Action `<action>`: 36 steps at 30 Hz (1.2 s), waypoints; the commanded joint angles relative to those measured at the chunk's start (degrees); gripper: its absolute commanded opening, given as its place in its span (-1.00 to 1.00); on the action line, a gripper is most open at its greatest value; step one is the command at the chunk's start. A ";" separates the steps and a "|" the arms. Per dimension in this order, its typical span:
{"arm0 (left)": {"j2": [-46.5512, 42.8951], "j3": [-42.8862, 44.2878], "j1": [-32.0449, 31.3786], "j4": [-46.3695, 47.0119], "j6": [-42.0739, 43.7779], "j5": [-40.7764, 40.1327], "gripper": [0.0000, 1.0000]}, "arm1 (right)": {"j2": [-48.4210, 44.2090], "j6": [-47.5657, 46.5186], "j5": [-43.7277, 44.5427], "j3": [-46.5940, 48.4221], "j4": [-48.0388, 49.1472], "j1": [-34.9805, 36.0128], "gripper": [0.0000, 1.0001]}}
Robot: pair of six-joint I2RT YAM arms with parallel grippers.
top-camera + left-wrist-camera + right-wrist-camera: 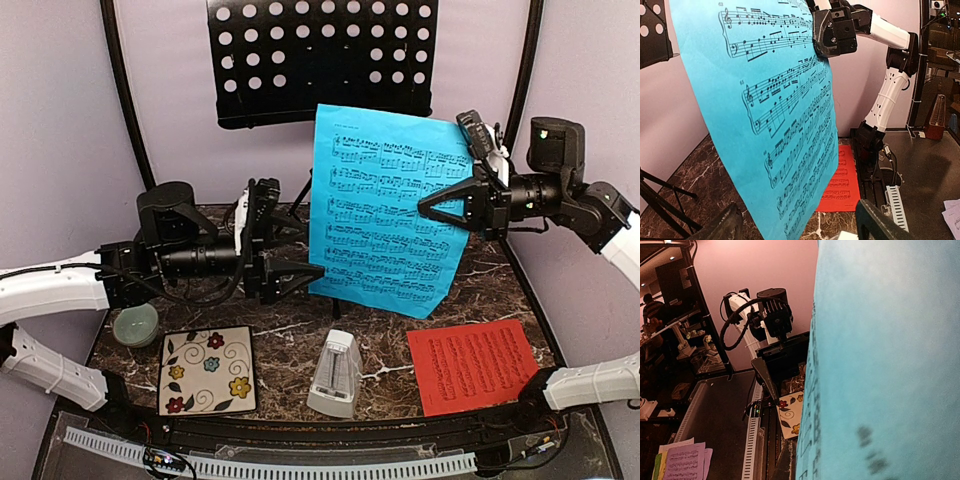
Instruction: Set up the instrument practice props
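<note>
The blue music sheet (388,208) hangs upright in the air over the table's middle. My right gripper (428,208) is shut on its right edge; the left wrist view shows the same grip near the sheet's top (834,31). In the right wrist view the sheet (890,360) fills the right side and hides my fingers. My left gripper (308,252) is open beside the sheet's lower left edge, and the sheet's bottom (790,200) hangs lower than its spread fingers. The black perforated stand desk (320,60) is at the back. The red sheet (470,365) and white metronome (335,375) sit on the table.
A pale green bowl (135,325) and a flower-patterned tile (207,370) lie at the front left under the left arm. The stand's tripod legs (660,200) reach down behind the blue sheet. Black frame bars rise at both back corners.
</note>
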 commanded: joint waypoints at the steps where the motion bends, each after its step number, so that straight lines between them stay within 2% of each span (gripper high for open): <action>1: 0.00 1.96 0.32 1.94 -2.06 2.10 0.57 | -0.24 -0.27 -0.62 1.68 0.73 0.56 -1.00; 15: 1.34 2.16 0.32 5.38 -3.61 3.21 0.40 | -0.41 -0.07 -1.30 1.44 0.91 0.73 -1.00; 18: 2.73 2.43 0.32 9.89 -6.02 0.84 0.18 | -0.24 0.17 -1.10 0.18 2.24 0.85 -1.00; 21: 5.19 4.14 0.32 11.37 -6.43 3.01 0.04 | 0.12 0.54 -0.99 -0.78 3.98 0.82 -1.00; 24: 6.71 5.79 0.24 12.55 -6.64 7.32 -0.27 | 1.22 -0.38 -1.08 -0.65 3.29 0.84 -1.00; 26: 7.05 5.68 0.23 14.78 -7.82 8.88 -0.40 | 1.28 -0.23 -1.24 -1.49 4.60 0.81 -0.99; 29: 7.33 5.58 0.23 16.03 -8.44 8.62 -0.58 | 1.42 0.43 -1.30 -2.64 6.88 0.81 -0.96; 31: 7.21 5.56 0.23 16.02 -8.80 6.60 -0.84 | 1.47 0.42 -0.88 -2.92 7.60 0.86 -0.95; 32: 7.06 5.43 0.23 16.01 -9.01 5.41 -0.99 | 1.50 0.54 -0.52 -3.16 8.10 0.82 -0.91; 33: 6.74 5.14 0.23 16.35 -9.37 4.06 -1.00 | 1.31 1.00 -0.01 -3.61 8.99 0.85 -0.83; 35: 5.88 3.68 0.23 18.32 -10.44 0.75 -1.00 | 0.57 3.44 2.41 -5.84 12.36 0.86 -0.42; 36: 5.32 2.78 0.23 19.78 -10.98 -0.61 -1.00 | 0.05 4.79 3.53 -6.86 14.47 0.87 -0.29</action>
